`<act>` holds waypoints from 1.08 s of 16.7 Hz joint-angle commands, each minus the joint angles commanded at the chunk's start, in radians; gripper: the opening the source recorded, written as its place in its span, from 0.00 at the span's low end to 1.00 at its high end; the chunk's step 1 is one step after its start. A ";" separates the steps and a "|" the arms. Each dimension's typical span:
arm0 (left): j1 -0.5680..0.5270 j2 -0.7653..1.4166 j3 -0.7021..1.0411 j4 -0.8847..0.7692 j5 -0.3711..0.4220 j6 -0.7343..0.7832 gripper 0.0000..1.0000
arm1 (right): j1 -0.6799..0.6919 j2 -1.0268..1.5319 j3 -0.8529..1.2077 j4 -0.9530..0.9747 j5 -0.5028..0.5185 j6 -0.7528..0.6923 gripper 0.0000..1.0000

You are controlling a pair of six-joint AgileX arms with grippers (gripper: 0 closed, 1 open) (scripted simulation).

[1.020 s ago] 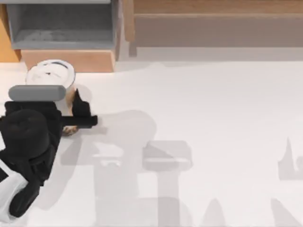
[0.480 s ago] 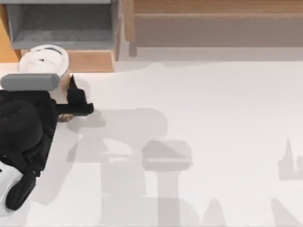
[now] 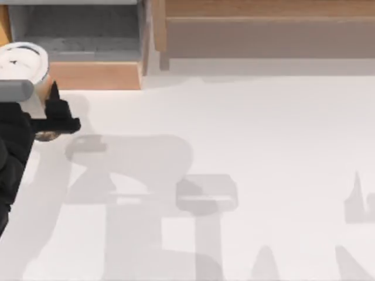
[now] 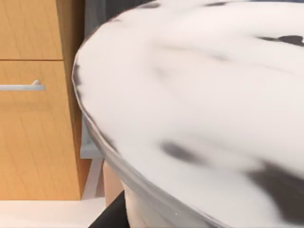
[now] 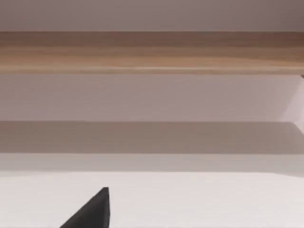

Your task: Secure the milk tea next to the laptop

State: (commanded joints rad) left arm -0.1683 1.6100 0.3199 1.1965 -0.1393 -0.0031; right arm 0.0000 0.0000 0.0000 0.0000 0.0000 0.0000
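The milk tea, a clear cup with a round white lid and dark pearls at its base, hangs tilted at the table's far left edge, just in front of the wooden cabinet. My left gripper is shut on its side, below the lid. In the left wrist view the white lid looms very close, with a black fingertip beside the cup wall. Part of my right gripper pokes into the right wrist view, low over the white table. The laptop is out of view.
A wooden cabinet with a grey open compartment stands at the back left, and its drawer handle is close to the cup. A long wooden shelf runs along the back right. The white table stretches right.
My left gripper has carried the milk tea steadily to the left and toward the back, from near the cabinet's front to the table's far left edge. The arm's shadow shifted with it.
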 joint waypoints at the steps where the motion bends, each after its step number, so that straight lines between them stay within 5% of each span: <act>1: 0.027 -0.030 -0.002 -0.009 0.026 0.002 0.00 | 0.000 0.000 0.000 0.000 0.000 0.000 1.00; 11: 0.280 -0.276 -0.053 -0.133 0.282 0.021 0.00 | 0.000 0.000 0.000 0.000 0.000 0.000 1.00; 18: 0.367 -0.289 -0.145 -0.252 0.374 0.055 0.00 | 0.000 0.000 0.000 0.000 0.000 0.000 1.00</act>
State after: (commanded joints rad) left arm 0.1990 1.3211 0.1753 0.9442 0.2348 0.0523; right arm 0.0000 0.0000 0.0000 0.0000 0.0000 0.0000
